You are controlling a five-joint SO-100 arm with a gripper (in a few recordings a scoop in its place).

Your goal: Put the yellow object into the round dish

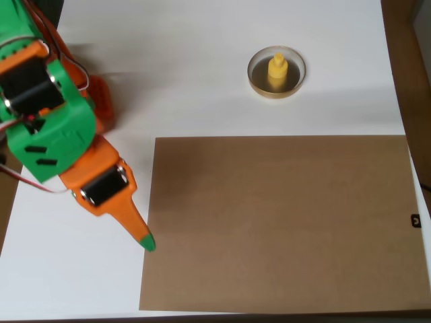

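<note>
Nearest, the green-tipped claw [143, 237] hangs low at the left edge of the brown sheet [279, 222], its fingers about half open with nothing between them, well apart from anything else on the white bench [188, 74]. Beyond the sheet, toward the far side, the yellow object [277, 69] stands upright inside the round dish [277, 72], so the job looks done. Trouble could only come from a careless swing back that way, knocking the light dish, though the wide bare sheet leaves plenty of room to withdraw.
</note>
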